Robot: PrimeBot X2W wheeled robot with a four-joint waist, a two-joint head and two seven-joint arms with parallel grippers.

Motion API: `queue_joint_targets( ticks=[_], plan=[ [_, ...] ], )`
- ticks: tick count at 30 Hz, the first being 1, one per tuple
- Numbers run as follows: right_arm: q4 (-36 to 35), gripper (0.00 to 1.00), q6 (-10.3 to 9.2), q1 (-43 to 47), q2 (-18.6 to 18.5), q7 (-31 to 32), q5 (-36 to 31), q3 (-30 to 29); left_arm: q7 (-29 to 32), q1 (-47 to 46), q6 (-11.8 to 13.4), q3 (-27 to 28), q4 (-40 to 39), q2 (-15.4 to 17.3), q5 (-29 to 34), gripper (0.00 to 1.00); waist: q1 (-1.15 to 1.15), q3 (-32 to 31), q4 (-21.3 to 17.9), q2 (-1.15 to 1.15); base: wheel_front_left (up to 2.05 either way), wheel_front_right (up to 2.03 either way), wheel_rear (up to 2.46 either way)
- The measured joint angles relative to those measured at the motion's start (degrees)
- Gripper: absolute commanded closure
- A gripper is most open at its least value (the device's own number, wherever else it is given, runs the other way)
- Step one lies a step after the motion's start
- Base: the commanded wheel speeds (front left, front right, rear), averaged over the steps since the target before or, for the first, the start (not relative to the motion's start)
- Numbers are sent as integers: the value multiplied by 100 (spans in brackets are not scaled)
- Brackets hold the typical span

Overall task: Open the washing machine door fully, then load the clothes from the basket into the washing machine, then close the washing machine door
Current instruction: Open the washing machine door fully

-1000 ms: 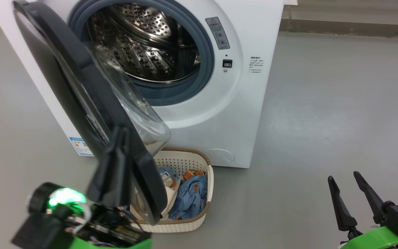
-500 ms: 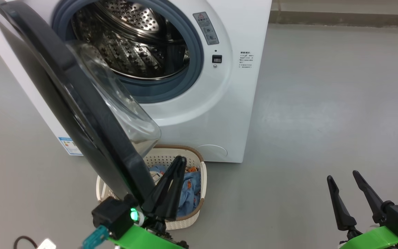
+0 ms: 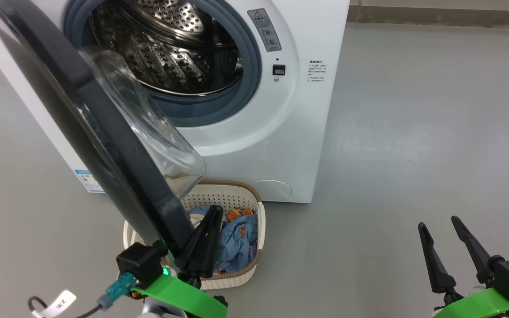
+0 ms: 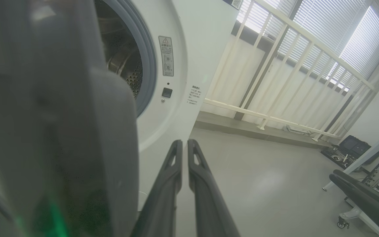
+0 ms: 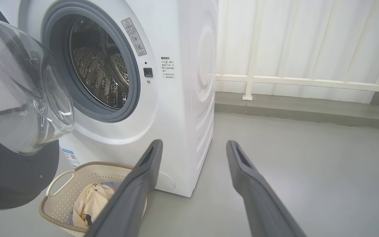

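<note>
The washing machine stands with its steel drum exposed. The washing machine door hangs partly open, swung out toward me, its glass bowl bulging inward. Below its lower edge sits the basket holding the clothes, light blue with orange prints, and a cream piece. My left gripper is shut and empty, fingers lying beside the door's lower inner rim, above the basket. In the left wrist view the left gripper points past the blurred door rim. My right gripper is open and empty, low at the right.
Grey floor spreads to the right of the machine. A low curb and a white railing run behind it. Black equipment stands far right in the left wrist view. A tagged cable lies bottom left.
My left gripper has come off the door's outer side, swung round its lower edge and now lies against the inner side over the basket. The head camera shifted. The right gripper held still.
</note>
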Motion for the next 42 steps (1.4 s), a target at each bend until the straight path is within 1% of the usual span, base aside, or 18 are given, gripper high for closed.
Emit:
queue_joint_targets(
  ticks=[6, 16, 30, 37, 42],
  plan=[
    [-4, 0, 0, -1, -3, 0, 0, 0, -103, -43, -2, 7, 336, -29, -48, 100, 0, -19, 41, 0, 0, 0, 0],
    [-36, 0, 0, 0, -9, 0, 0, -4, -180, -86, -10, -7, 531, -83, -149, 100, 0, -90, 176, 0, 0, 0, 0],
    [-54, 0, 0, 0, -40, 0, 0, 44, -252, 71, 3, 7, 479, -30, -200, 100, 0, -161, 575, 0, 0, 0, 0],
    [-67, 0, 0, 0, -66, 0, 0, 44, -272, 244, 102, 49, 316, 35, -201, 100, 0, -173, 808, 0, 0, 0, 0],
    [-74, 0, 0, 1, -67, 0, 0, 27, -272, 310, 120, 67, 240, 100, -219, 100, 0, -177, 944, 0, 0, 0, 0]
  ],
)
